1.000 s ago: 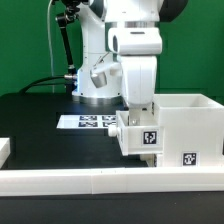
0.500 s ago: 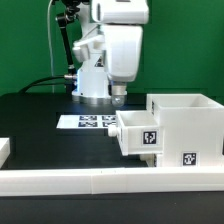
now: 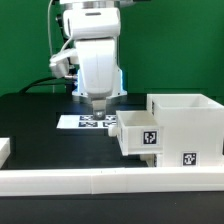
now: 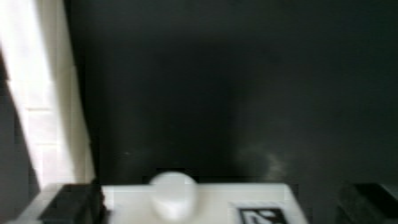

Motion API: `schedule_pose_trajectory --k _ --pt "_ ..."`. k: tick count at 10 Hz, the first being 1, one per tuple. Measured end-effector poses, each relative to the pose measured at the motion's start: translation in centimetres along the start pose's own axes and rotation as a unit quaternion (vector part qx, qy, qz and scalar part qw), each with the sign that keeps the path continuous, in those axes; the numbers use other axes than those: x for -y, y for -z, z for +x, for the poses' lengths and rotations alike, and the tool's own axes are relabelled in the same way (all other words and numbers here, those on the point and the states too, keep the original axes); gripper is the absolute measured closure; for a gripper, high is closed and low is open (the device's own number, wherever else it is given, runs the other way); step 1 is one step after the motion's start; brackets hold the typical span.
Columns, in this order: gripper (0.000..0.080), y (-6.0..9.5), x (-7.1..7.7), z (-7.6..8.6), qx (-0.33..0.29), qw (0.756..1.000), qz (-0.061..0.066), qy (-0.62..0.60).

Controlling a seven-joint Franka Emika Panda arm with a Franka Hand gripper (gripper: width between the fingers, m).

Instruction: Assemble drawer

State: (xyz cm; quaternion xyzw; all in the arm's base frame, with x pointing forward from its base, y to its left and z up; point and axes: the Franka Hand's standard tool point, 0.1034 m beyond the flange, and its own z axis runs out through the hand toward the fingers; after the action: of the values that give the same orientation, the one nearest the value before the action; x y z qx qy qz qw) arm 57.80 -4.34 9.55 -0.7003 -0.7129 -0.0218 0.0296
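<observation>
From my remote seat, the exterior view showed the drawer [image 3: 172, 128] sitting at the front edge of the black table [image 3: 40, 125], toward the exterior view's right corner and touching the low white rail [image 3: 100, 180] that bordered that edge. Its large housing [image 3: 190, 125] stood upright with the top open, and a smaller tray [image 3: 138, 133] stuck out of the housing's side facing the exterior view's left, only partly pushed in.

I could read no words or brand names anywhere. The only print was square black-and-white tags: one on the tray's front face [image 3: 150, 138], one low on the housing [image 3: 187, 157], and two rows on the marker board [image 3: 88, 122], which lay flat farther back, toward the middle of the table.

The gripper [image 3: 100, 103] hung above bare table in front of the marker board, just beside the tray on the exterior view's left and clear of it. In the wrist view I saw both dark fingertips [image 4: 68, 203] set far apart with nothing between them, so the jaws stood wide. Below them that view showed a white part with a rounded knob [image 4: 171, 190] and the corner of a tag.
</observation>
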Motion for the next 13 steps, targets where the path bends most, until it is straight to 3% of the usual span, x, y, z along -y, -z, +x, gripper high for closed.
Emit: schedule_pose_trajectory --k 2,4,7,12,13 --pt "0.015 -0.9 -1.3 -1.1 -0.042 0.999 0.005 0.011" --pt "0.015 -2.4 -1.7 -0.8 -0.063 0.998 0.008 0.008" --pt "0.015 -3.7 -1.6 1.3 -0.069 0.998 0.015 0.002" --pt "0.015 -3.9 -2.2 5.7 -0.072 0.997 0.016 -0.028" --pt "0.015 -3.9 -2.3 6.0 -0.069 0.997 0.018 -0.03"
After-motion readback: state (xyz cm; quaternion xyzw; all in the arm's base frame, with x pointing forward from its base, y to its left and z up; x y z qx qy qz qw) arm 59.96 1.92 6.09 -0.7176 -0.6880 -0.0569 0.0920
